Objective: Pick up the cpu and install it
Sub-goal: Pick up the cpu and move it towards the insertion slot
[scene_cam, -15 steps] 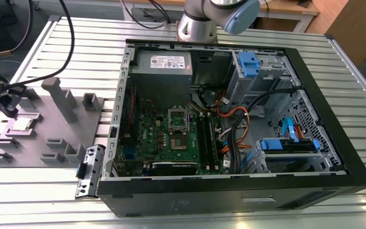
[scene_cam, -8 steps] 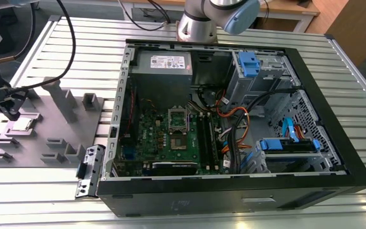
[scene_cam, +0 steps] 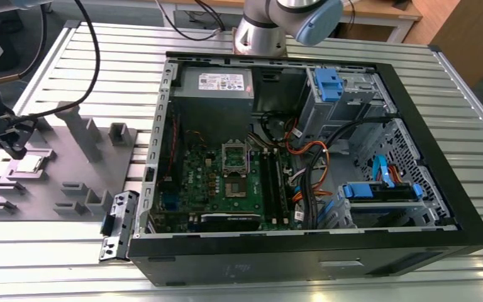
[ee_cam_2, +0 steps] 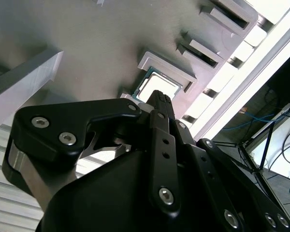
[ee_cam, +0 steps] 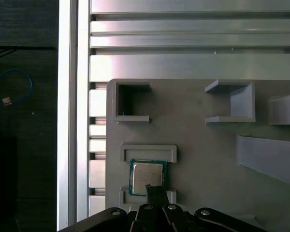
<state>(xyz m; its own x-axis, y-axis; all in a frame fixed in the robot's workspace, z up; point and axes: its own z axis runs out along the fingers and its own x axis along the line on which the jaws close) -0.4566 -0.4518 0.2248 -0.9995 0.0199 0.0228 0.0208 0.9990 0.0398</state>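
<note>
The gripper [ee_cam: 152, 189] hangs over the thin cpu [ee_cam: 144, 175], likely light and easy to break, best held by its edges; the jaws are shut.

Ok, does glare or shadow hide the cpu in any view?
First wrist view: the cpu reads clearly, the table slats glare white. Second wrist view: reflection washes out its top, the gripper dark in front. Exterior view: even light, no harsh shadow on the grey tray.

cpu [scene_cam: 29, 165] sits in a tray [scene_cam: 53, 181] recess at the exterior view's left of the table [scene_cam: 57, 251], gripper [scene_cam: 15, 151] just above it; open case [scene_cam: 309, 246] stands right of tray, motherboard [scene_cam: 199, 170] inside
</note>
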